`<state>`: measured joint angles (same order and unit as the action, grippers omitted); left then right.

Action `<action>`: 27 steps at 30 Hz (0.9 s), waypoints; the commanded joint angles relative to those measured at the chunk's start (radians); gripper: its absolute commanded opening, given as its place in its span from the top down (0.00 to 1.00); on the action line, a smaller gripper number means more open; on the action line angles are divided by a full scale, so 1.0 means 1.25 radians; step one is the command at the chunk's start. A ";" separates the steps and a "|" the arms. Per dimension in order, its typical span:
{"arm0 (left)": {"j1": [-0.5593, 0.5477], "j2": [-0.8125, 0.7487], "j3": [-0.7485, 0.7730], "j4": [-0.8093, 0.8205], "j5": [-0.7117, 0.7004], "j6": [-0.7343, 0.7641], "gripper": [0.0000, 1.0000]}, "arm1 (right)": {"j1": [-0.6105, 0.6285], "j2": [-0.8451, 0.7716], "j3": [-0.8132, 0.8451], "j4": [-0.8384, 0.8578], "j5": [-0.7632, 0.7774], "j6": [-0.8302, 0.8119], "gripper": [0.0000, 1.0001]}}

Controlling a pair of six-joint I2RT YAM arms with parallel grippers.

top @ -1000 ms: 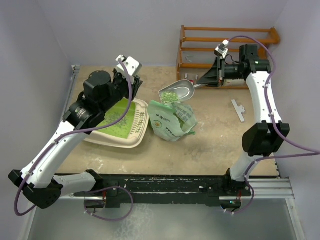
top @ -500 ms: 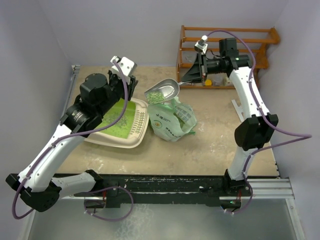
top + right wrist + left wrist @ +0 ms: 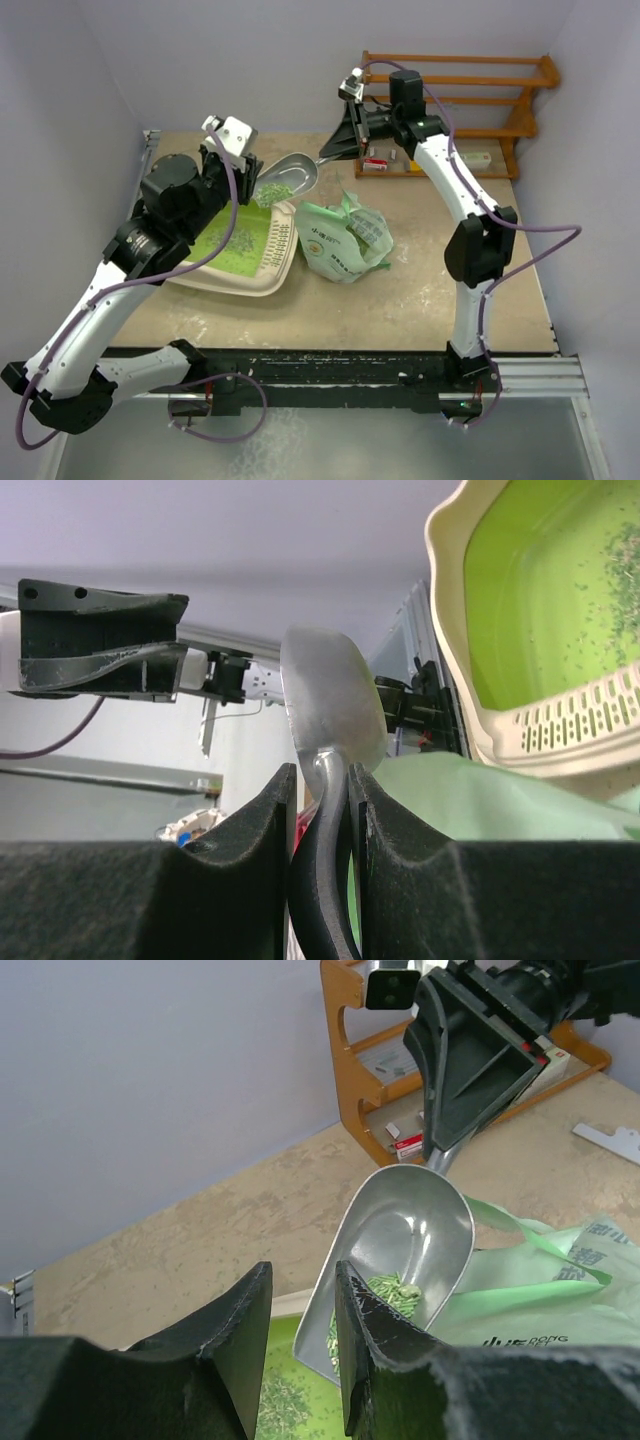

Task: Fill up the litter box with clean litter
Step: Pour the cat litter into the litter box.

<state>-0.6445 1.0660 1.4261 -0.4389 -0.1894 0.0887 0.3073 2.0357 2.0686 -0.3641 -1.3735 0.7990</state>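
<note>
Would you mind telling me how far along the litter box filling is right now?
Done: the bag is open, and a thin scatter of litter lies in the box, on its green floor. In hand: the right gripper holds the scoop by its handle, loaded, over the box's far edge. Left: most of the floor shows bare green, so many more scoops seem needed.

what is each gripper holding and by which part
The right gripper clamps the metal scoop by its handle. The left gripper is up over the litter box, beside the scoop; it holds nothing.
</note>
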 commanded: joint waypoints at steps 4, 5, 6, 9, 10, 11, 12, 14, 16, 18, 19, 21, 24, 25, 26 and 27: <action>0.001 -0.044 -0.009 -0.010 -0.044 -0.027 0.71 | 0.036 0.057 0.009 0.547 -0.094 0.403 1.00; 0.000 -0.045 -0.009 -0.010 -0.046 -0.028 0.72 | 0.038 0.068 0.015 0.548 -0.095 0.405 1.00; 0.001 -0.044 -0.010 -0.010 -0.049 -0.028 0.71 | 0.039 0.079 0.023 0.552 -0.095 0.404 1.00; 0.001 -0.040 -0.007 -0.009 -0.053 -0.029 0.71 | 0.041 0.112 0.068 0.560 -0.094 0.403 1.00; 0.000 -0.039 -0.007 -0.009 -0.055 -0.029 0.71 | 0.042 0.122 0.083 0.559 -0.093 0.398 1.00; 0.000 -0.037 -0.006 -0.009 -0.057 -0.028 0.71 | 0.043 0.134 0.101 0.556 -0.093 0.394 1.00; 0.001 -0.035 -0.004 -0.010 -0.059 -0.027 0.71 | 0.045 0.146 0.116 0.554 -0.092 0.389 1.00; 0.000 -0.033 -0.004 -0.010 -0.063 -0.028 0.71 | 0.047 0.179 0.141 0.551 -0.092 0.385 1.00; 0.000 -0.031 -0.005 -0.009 -0.067 -0.027 0.71 | 0.051 0.208 0.169 0.551 -0.093 0.385 1.00; 0.001 -0.029 -0.005 -0.011 -0.070 -0.029 0.71 | 0.056 0.227 0.189 0.551 -0.094 0.382 1.00; 0.001 -0.029 -0.005 -0.012 -0.071 -0.031 0.71 | 0.059 0.237 0.198 0.551 -0.092 0.378 1.00; 0.001 -0.028 -0.007 -0.012 -0.074 -0.032 0.72 | 0.066 0.254 0.219 0.550 -0.090 0.370 1.00; 0.000 -0.029 -0.007 -0.015 -0.080 -0.034 0.72 | 0.076 0.269 0.241 0.531 -0.085 0.348 1.00; 0.000 -0.030 -0.006 -0.015 -0.083 -0.033 0.72 | 0.079 0.271 0.248 0.511 -0.079 0.331 1.00; 0.000 -0.031 -0.007 -0.015 -0.086 -0.033 0.72 | 0.080 0.274 0.259 0.480 -0.073 0.304 1.00; 0.001 -0.032 -0.008 -0.015 -0.088 -0.032 0.72 | 0.082 0.276 0.270 0.448 -0.064 0.276 1.00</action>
<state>-0.6441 1.0340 1.4151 -0.4835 -0.2726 0.0628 0.3897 2.4050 2.3135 0.2577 -1.4570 1.2350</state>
